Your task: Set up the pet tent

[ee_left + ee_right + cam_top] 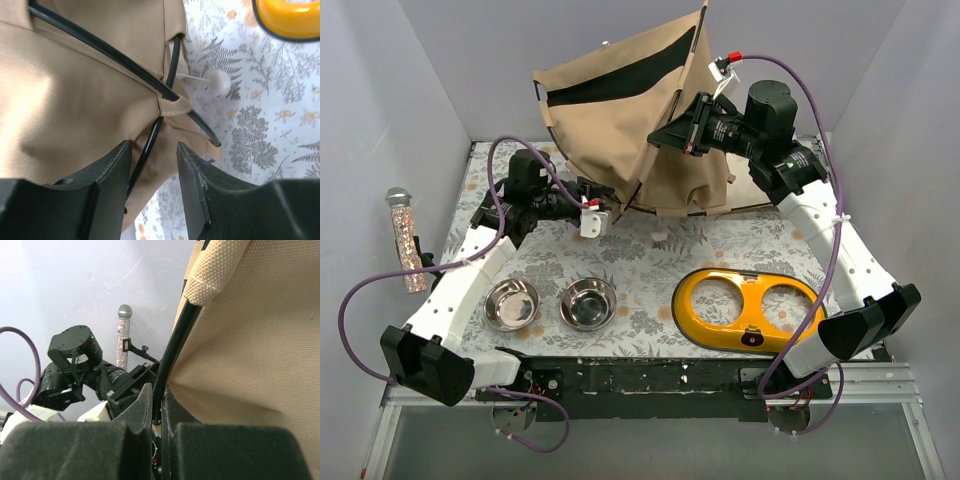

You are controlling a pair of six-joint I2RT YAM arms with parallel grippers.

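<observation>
Two black rods (175, 345), woven tan pet tent (610, 120): right end effector (159, 390) pinching, left end effector (153, 146) spread.

Bright, even, diffuse light fills the top view, leaving soft shadows under the pet tent (620, 120) and glints in the steel bowls (511, 303). In the left wrist view the yellow bowl stand (290, 17) is blurred and the fingers (107, 185) of the left gripper (153, 147) are dark. In the right wrist view the tent's weave is crisp, while the fingers (135, 435) of the right gripper (157, 390) are near-black and soft and the microphone (124, 335) is hazy.

Left bowl (511, 303), right bowl (588, 303), yellow stand (756, 300) lie abreast.
</observation>
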